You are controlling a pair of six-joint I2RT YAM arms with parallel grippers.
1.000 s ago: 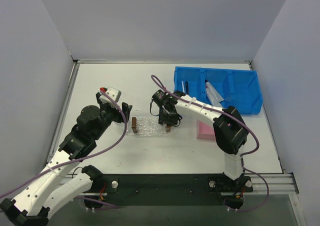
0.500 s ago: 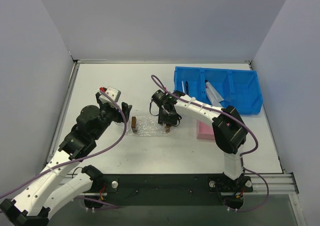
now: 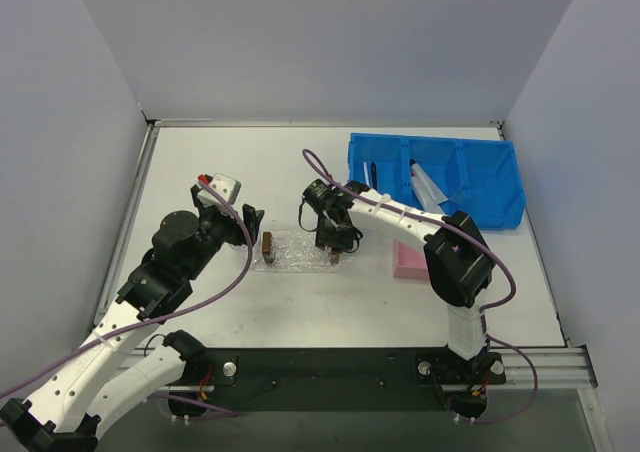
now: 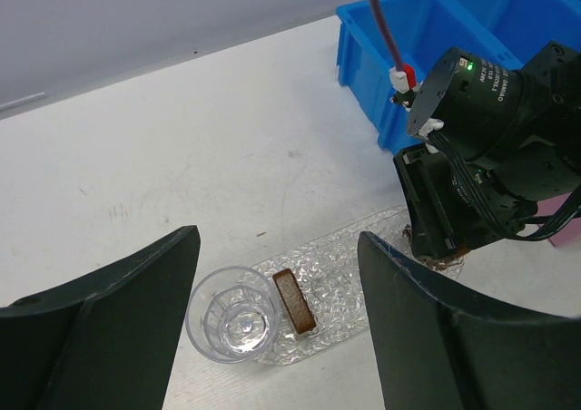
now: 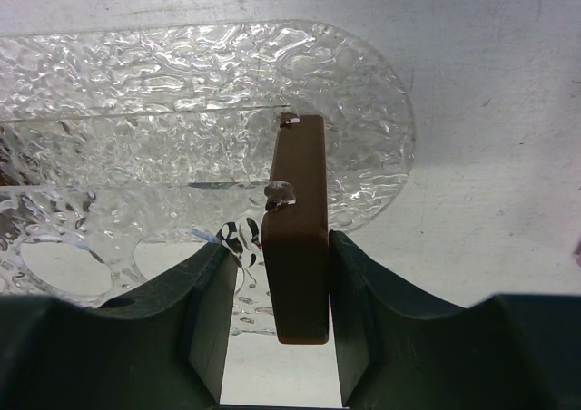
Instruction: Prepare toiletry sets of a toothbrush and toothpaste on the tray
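The clear textured tray (image 3: 297, 253) lies mid-table, also in the left wrist view (image 4: 363, 267) and the right wrist view (image 5: 182, 92). My right gripper (image 3: 334, 256) (image 5: 280, 245) is over the tray's right end, its jaws narrowly parted around an upright brown block (image 5: 300, 238). The right finger touches the block; a thin gap shows at the left finger. My left gripper (image 3: 252, 221) (image 4: 277, 247) is wide open and empty above the tray's left end. A silvery-white toothpaste tube (image 3: 428, 187) lies in the blue bin (image 3: 480, 187). Two toothbrushes show there too.
A second brown block (image 4: 295, 299) (image 3: 268, 244) stands on the tray's left end beside a clear cup (image 4: 232, 315). A pink box (image 3: 410, 261) lies right of the tray. The blue bin stands at the back right.
My right gripper has shifted slightly left with the brown block at the tray's right end. The left arm has not moved.
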